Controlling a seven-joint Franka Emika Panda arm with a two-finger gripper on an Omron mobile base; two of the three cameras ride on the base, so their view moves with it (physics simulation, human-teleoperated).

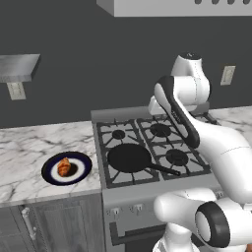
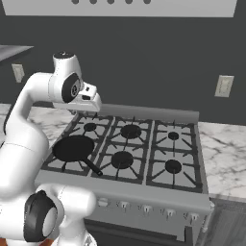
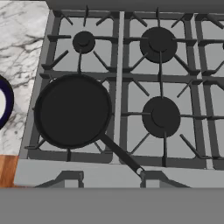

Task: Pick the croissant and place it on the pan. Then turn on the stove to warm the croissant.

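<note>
Pan [image 3: 72,111] handle runs toward camera (plate [image 3: 3,103] cut off left).

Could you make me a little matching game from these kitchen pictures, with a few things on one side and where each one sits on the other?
Things:
1. croissant
2. pan
3. plate
4. outlet

Places:
A. on the dark wall
B. on the stove's front left burner
C. on the marble counter
D. on the plate

Pairs: 1-D, 2-B, 3-C, 4-A
</note>
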